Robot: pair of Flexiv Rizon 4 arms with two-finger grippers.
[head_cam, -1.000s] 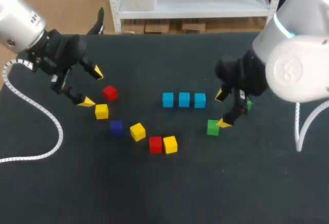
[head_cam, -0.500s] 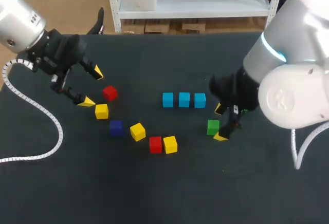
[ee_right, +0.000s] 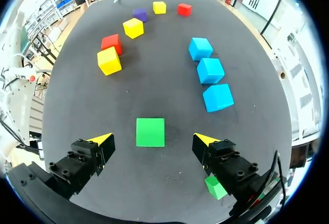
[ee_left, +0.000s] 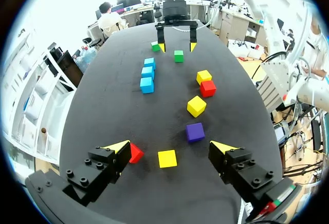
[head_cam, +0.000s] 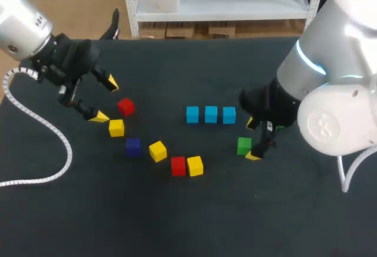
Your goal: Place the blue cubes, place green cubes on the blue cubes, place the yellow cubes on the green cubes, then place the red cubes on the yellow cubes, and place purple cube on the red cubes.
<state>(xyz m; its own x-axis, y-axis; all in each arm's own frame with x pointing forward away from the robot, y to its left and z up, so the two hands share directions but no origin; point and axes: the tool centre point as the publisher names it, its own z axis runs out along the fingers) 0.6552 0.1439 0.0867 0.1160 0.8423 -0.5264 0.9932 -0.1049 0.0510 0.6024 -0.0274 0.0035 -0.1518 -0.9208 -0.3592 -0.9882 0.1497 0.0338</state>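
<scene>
Three blue cubes lie in a row at the table's middle. My right gripper is open, its fingers on either side of a green cube with gaps on both sides. A second green cube lies under the gripper's finger nearest the blue row. My left gripper hangs open at the left above a yellow cube, with a red cube beside one finger. A purple cube, two more yellow cubes and a second red cube lie in a loose line.
A white coiled cable trails across the table's left side. A white shelf unit stands just behind the far edge. The nearest third of the dark table holds no cubes.
My right gripper has moved down, so its open fingers now stand on both sides of the green cube. The left arm and all cubes stayed in place.
</scene>
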